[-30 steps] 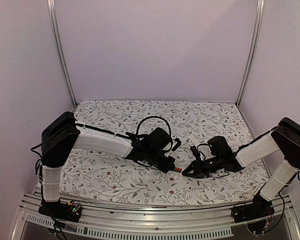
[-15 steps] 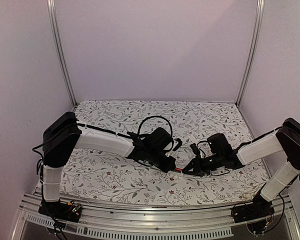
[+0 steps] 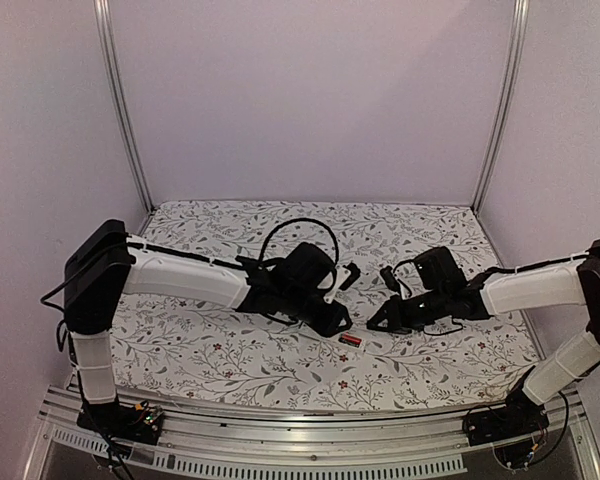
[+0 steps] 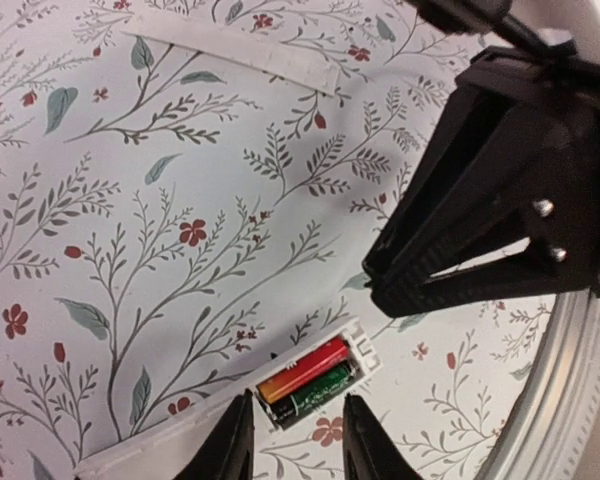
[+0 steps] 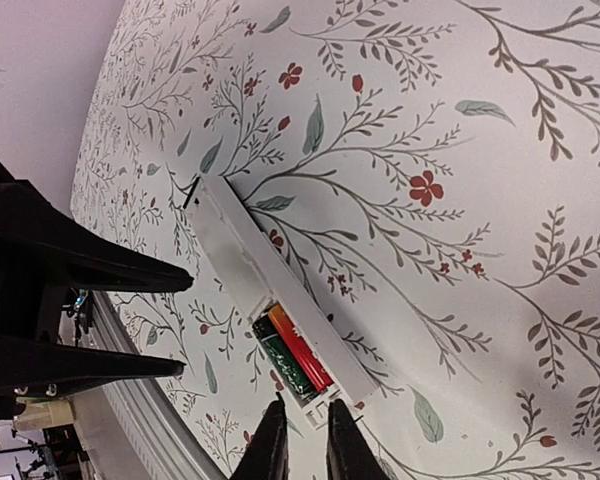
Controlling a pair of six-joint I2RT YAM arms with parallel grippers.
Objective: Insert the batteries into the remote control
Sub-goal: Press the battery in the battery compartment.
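Floral cloth (image 3: 230, 360), remote control (image 4: 220, 410) w/ batteries (image 4: 305, 378) btwn both arms' fingers (image 4: 232, 440)

batteries (image 4: 305, 381) in remote (image 4: 230, 415) bay, left tool (image 4: 295, 450) above, open

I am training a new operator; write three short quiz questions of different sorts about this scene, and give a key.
1. True or false: both batteries lie inside the remote.
2. Multiple choice: the cover strip is A) snapped onto the remote, B) lying apart on the table, C) held by the left gripper.
3. Fill in: the fingers of the right gripper hold ____.

Key: 1 true. 2 B. 3 nothing; they stand just past the remote's open end, a narrow gap between them.
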